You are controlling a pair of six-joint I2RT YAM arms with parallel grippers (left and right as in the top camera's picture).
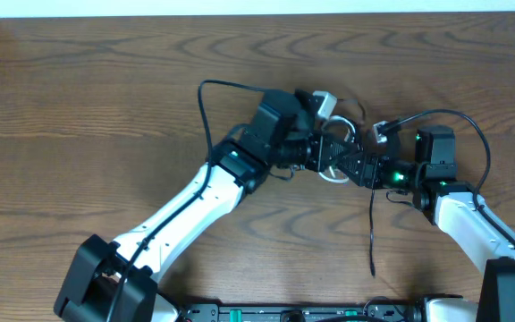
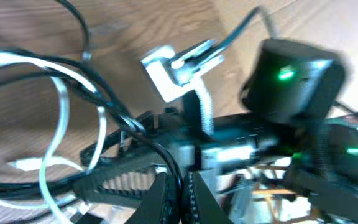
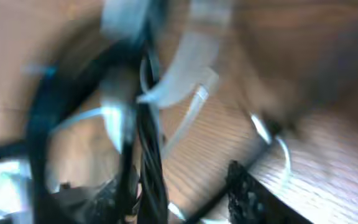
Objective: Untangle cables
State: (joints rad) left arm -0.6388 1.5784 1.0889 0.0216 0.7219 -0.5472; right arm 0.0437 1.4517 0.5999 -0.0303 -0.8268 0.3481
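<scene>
Nearest the robot, a loose end of the black cable (image 1: 371,237) lies straight on the tabletop (image 1: 105,107). Beyond it, both hands meet in the tangle. The left hand (image 1: 336,156) is clamped tight where the black cable runs in between its fingertips. The right hand (image 1: 356,168) stands partly apart, with black strands hanging between its fingers in a blurred view. The white cable (image 1: 333,177) loops around both hands. A white wrist camera sits farthest back.

Brown table (image 1: 105,107) with dark wavy wood grain; one black cable (image 1: 371,233), one white cable (image 2: 62,118); white arms (image 1: 186,210) with black joints (image 1: 240,163), green lights (image 1: 399,179)
</scene>
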